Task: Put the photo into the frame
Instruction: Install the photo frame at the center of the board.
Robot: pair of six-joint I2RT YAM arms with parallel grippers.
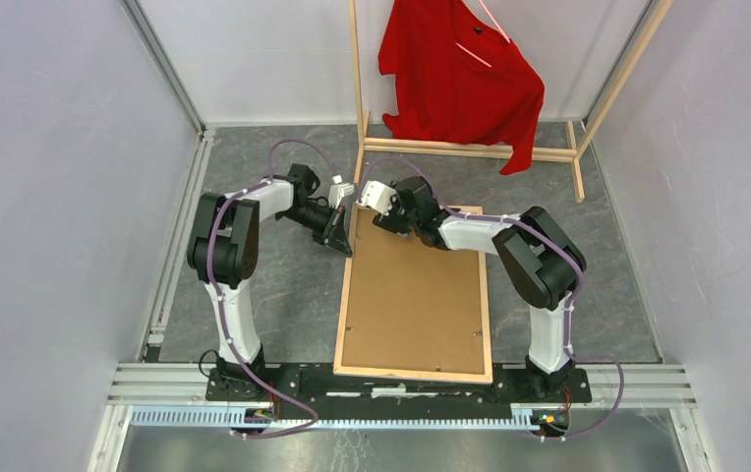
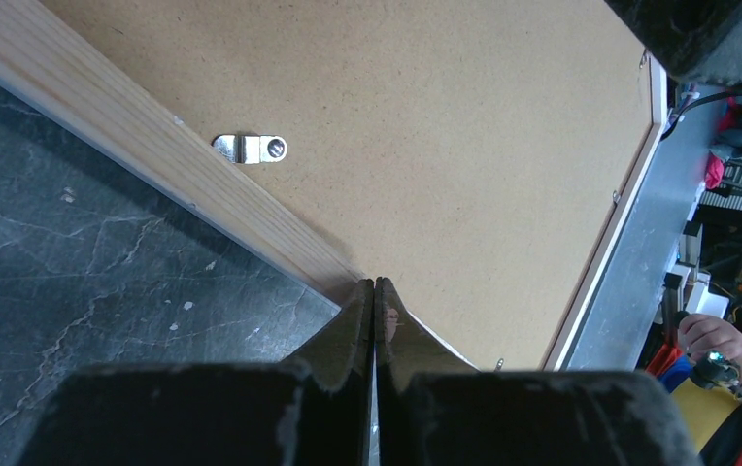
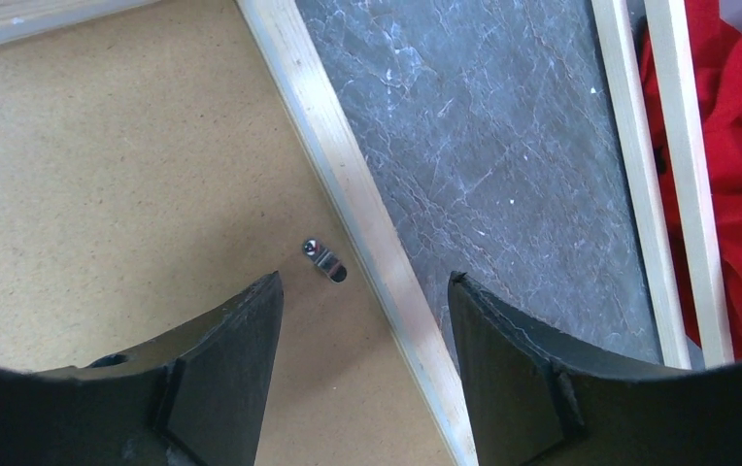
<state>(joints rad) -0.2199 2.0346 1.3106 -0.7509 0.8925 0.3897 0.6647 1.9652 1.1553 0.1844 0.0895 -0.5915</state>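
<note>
Top external shows 1 frame [image 1: 412, 374], 1 red shirt [image 1: 455, 84]; left gripper [image 2: 374, 286] together, right gripper [image 3: 365, 282] apart.

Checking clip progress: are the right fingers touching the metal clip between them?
Apart. Right wrist view shows bare backing board between the clip and the left open finger.

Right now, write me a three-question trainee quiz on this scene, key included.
1. True or false: the left gripper is shut.
2. What faces up inside the frame? A. a dark print B. brown backing board C. bare glass
3. Fill in: just ahead of the open right gripper, a small metal ____ sits on the board beside the frame's wooden edge.
Key: 1 true; 2 B; 3 clip.
</note>
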